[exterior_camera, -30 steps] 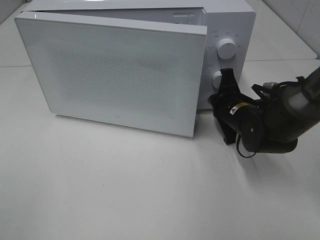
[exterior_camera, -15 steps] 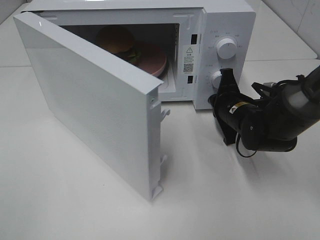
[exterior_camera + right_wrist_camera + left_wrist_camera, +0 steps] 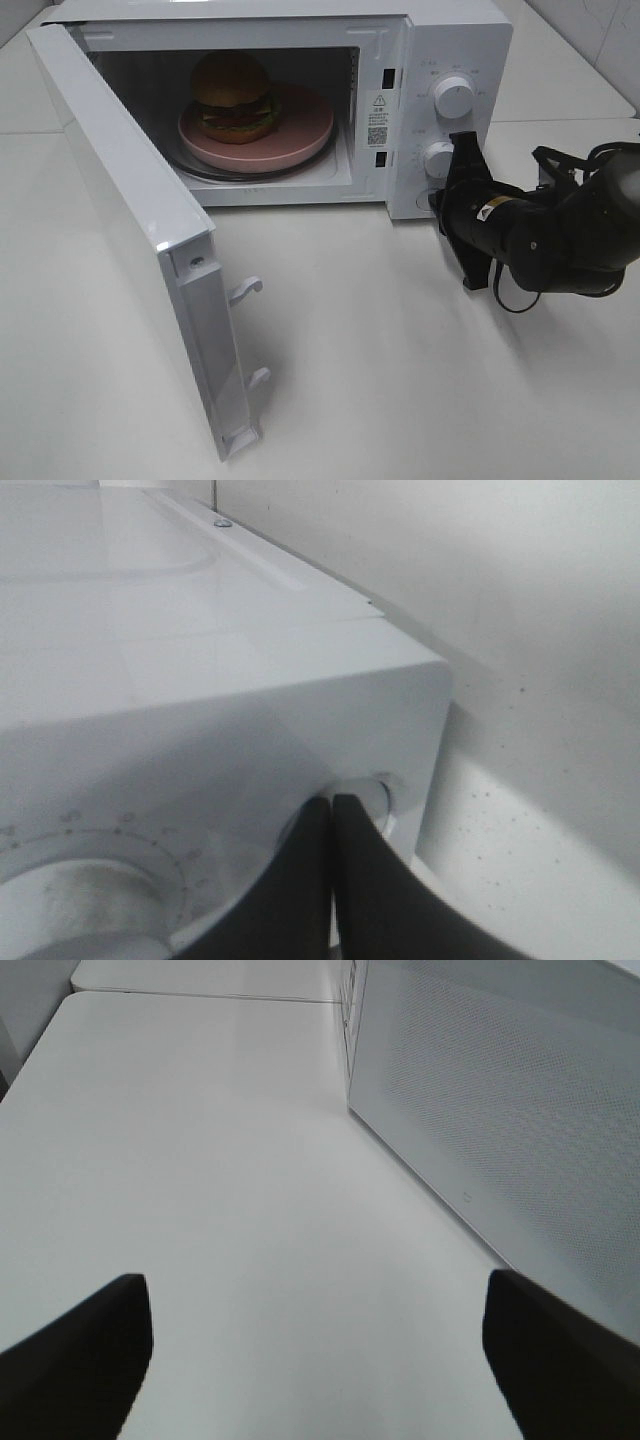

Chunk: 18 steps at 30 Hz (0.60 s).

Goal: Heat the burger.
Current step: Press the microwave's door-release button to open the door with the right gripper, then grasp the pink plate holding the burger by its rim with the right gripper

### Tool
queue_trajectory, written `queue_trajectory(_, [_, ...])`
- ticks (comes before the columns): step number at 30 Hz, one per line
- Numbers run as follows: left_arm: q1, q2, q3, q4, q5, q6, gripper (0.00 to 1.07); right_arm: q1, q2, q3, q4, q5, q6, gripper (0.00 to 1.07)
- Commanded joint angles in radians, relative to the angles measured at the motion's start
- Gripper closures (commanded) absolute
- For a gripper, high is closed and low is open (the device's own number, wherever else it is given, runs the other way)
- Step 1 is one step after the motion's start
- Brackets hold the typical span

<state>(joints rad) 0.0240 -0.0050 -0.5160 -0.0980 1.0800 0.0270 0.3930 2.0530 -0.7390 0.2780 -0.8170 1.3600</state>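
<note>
Burger (image 3: pixel 232 95) on plate (image 3: pixel 305 135) inside microwave (image 3: pixel 455 35); right pincer (image 3: pixel 332 808) closed, knob (image 3: pixel 437 159) contact unclear.

A white table (image 3: pixel 400 380) is stretching across the whole scene, with a thin seam (image 3: pixel 570 121) running across it toward the back. A pale tiled wall (image 3: pixel 612 30) is showing at the far right corner. Soft, even light is casting faint shadows on the table.

Burger (image 3: pixel 233 97): domed golden-brown bun, dark patty, probably greens; upright on pink plate (image 3: pixel 300 140).
</note>
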Motion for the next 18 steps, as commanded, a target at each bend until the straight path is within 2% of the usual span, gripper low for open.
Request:
queue_trajectory(1, [0.002, -0.005, 0.000, -0.003, -0.012, -0.006, 0.25, -0.007, -0.032, 0.016, -0.029, 0.033, -0.018, 1.07])
queue_trajectory(3, [0.002, -0.005, 0.000, -0.003, -0.012, -0.006, 0.25, -0.007, -0.038, 0.024, -0.045, 0.051, -0.018, 1.07])
queue_trajectory(5, [0.002, -0.005, 0.000, -0.003, -0.012, -0.006, 0.25, -0.007, -0.072, 0.055, -0.114, 0.120, -0.019, 1.07])
queue_trajectory(11, [0.002, -0.005, 0.000, -0.003, -0.012, -0.006, 0.25, -0.007, -0.127, 0.079, -0.168, 0.185, -0.042, 1.07])
queue_trajectory(13, [0.002, -0.005, 0.000, -0.003, -0.012, -0.006, 0.25, -0.007, -0.199, 0.094, -0.195, 0.276, -0.129, 1.07])
queue_trajectory(18, [0.002, -0.005, 0.000, -0.003, -0.012, -0.006, 0.25, -0.007, -0.257, 0.094, -0.195, 0.370, -0.245, 1.07])
